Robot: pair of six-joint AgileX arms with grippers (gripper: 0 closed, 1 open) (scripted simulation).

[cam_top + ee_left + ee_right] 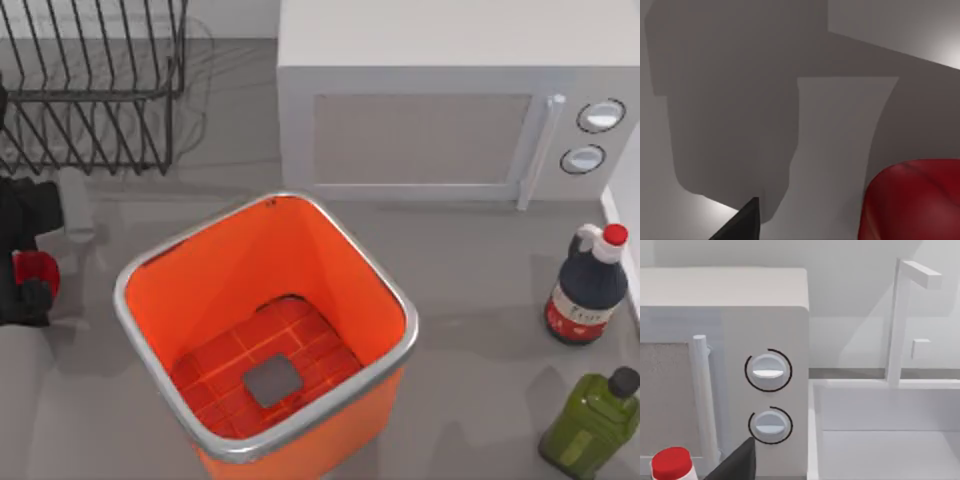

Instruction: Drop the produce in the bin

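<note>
By the fruit at the table's left edge, left pincer looks still open — not yet ready to carry toward the bin; right arm parked.

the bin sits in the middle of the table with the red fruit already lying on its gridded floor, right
Not quite. The bin does sit mid-table, but the top view shows its gridded floor bare apart from the grey square centre. The red fruit is at the table's left edge, at the left gripper.
</note>
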